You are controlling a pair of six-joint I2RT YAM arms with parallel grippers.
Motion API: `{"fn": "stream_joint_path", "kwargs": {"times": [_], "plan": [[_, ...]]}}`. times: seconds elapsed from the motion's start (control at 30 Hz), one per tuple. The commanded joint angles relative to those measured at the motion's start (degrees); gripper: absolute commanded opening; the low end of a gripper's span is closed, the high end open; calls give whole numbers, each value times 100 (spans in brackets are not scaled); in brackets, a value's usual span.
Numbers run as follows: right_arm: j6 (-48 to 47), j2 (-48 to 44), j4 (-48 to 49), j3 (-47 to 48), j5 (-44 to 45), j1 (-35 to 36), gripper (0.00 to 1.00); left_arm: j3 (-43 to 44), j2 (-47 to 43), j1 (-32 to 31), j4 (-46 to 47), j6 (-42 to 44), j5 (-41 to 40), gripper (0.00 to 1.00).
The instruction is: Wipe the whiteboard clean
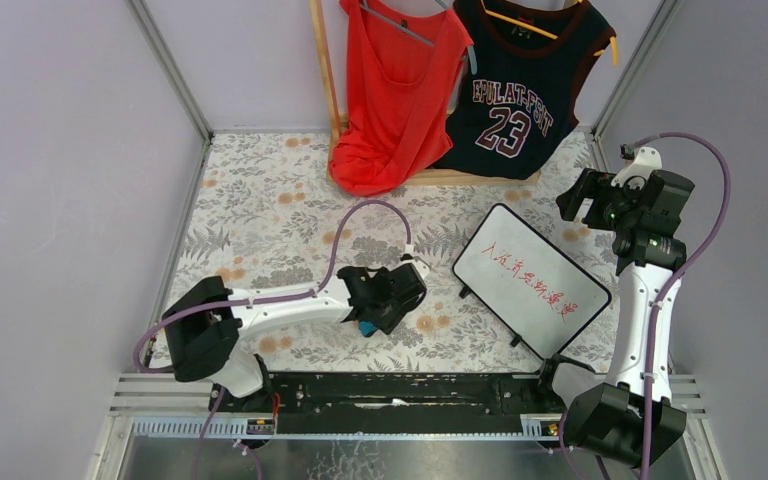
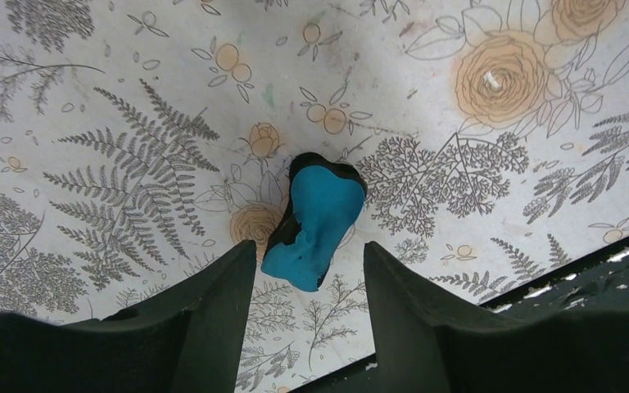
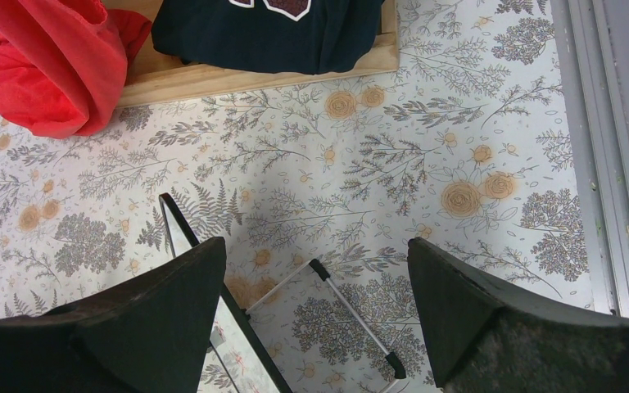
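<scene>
Blue eraser point(image 2: 315, 221) clear (left wrist only).

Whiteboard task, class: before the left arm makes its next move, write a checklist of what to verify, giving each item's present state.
1. Eraser sits between the left gripper fingers: ok.
2. Left gripper shut on the eraser: not ok, a gap shows beside it.
3. Whiteboard face uncovered, red writing readable: ok.
4. Right gripper open, empty and raised above the table: ok.
5. Which face of the eraser is the wiping side: cannot tell.
</scene>
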Motion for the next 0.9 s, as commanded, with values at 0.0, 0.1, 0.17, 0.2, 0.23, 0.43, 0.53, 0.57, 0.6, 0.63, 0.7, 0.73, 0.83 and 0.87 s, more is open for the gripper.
{"fn": "stream_joint_path", "kwargs": {"times": [0.0, 0.1, 0.17, 0.2, 0.23, 0.43, 0.53, 0.57, 0.6, 0.63, 0.7, 0.73, 0.83, 0.87], "plan": [[-71, -52, 245, 29, -127, 9, 88, -31, 112, 22, -273, -17, 271, 51], [-77, -53, 245, 27, -128, 11, 88, -92, 224, 23, -271, 41, 282, 51], [-79, -53, 252, 20, -127, 10, 89, -91, 330, 21, -282, 47, 275, 49], [-78, -53, 254, 16, -127, 7, 89, -91, 384, 25, -278, 47, 257, 49], [-78, -42, 254, 15, -127, 7, 89, -99, 437, 30, -282, 39, 238, 48], [-78, -44, 254, 11, -128, 10, 89, -110, 672, 65, -302, -3, 186, 46], [-83, -37, 253, 12, -133, 8, 89, -97, 665, 88, -306, 7, 185, 45], [-79, -42, 250, 11, -136, 10, 89, -93, 670, 95, -301, 11, 180, 45], [-78, -44, 253, 14, -136, 12, 89, -84, 661, 107, -303, 12, 174, 45], [-78, -43, 246, 12, -140, 7, 89, -77, 665, 121, -304, 19, 181, 44], [-83, -40, 245, 11, -145, 7, 89, -59, 665, 137, -303, 21, 212, 43], [-78, -42, 245, 16, -145, 8, 89, -53, 665, 137, -297, 23, 225, 43], [-80, -44, 245, 13, -145, 12, 89, -49, 660, 141, -287, 12, 231, 41], [-79, -44, 244, 11, -153, 12, 89, -49, 669, 147, -289, 12, 228, 41]]}}
